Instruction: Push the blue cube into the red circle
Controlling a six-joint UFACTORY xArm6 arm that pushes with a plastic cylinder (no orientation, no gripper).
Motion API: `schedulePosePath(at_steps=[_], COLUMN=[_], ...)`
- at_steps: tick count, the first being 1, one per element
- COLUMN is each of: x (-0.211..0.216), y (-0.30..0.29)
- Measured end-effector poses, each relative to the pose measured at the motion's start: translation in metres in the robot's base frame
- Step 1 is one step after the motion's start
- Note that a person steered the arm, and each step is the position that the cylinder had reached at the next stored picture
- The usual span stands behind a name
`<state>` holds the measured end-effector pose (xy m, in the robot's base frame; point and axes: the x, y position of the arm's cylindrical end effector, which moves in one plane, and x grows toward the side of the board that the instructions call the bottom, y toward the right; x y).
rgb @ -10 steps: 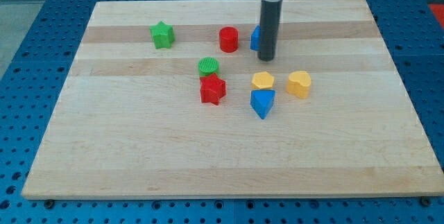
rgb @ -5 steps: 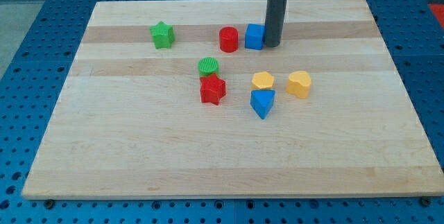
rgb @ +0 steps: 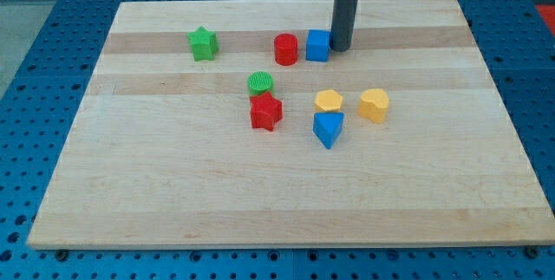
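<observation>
My tip, a bare rod tool with nothing to grasp, touches the blue cube from its 3 o'clock side. The red cylinder sits just beside the cube at 9 o'clock, directly in line.

The blue cube sits flat on the table, far back and a little right of the middle. The red circle is a short round block standing upright just to the left of the cube. They are very close, with only a thin gap showing between them.
</observation>
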<state>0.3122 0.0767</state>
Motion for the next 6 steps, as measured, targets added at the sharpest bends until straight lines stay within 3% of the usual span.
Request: schedulePosePath(at_steps=[6], x=[0.015], y=[-0.031])
